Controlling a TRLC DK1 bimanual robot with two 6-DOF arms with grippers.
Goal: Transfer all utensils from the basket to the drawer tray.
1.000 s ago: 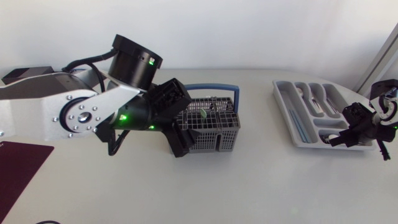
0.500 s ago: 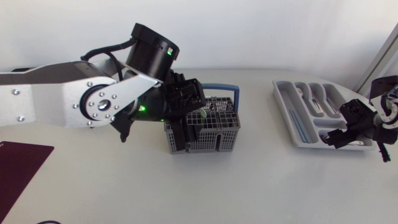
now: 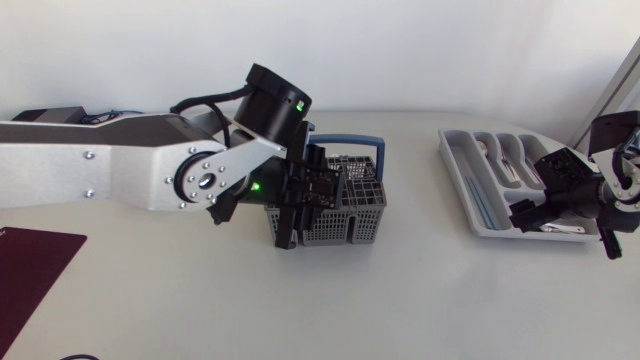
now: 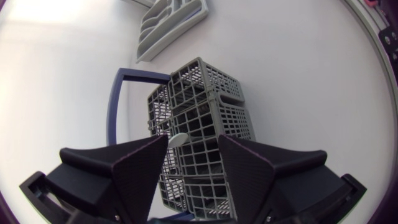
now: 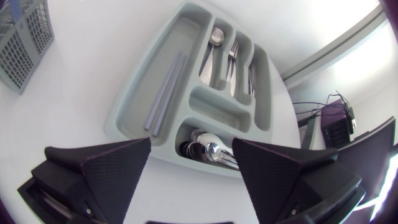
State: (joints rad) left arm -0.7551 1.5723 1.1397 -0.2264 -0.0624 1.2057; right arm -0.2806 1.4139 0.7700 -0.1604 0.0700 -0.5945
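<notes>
The grey wire basket with a blue handle stands mid-table. My left gripper hangs over its left part, pointing down into it. In the left wrist view the basket lies under my left gripper. A pale utensil tip sticks up between the fingers, close to one and apart from the other, so the gripper is open. The grey drawer tray lies at the right. My right gripper hovers open over its near end. Spoons lie in the tray compartment under my right gripper.
Other tray compartments hold two long grey-blue sticks, a spoon and forks. A dark red mat lies at the table's left front corner. Bare white table separates the basket and the tray.
My left arm has swung right and lowered its gripper over the basket, its fingers narrowing. My right gripper's fingers have spread over the tray's near end and it has lifted slightly.
</notes>
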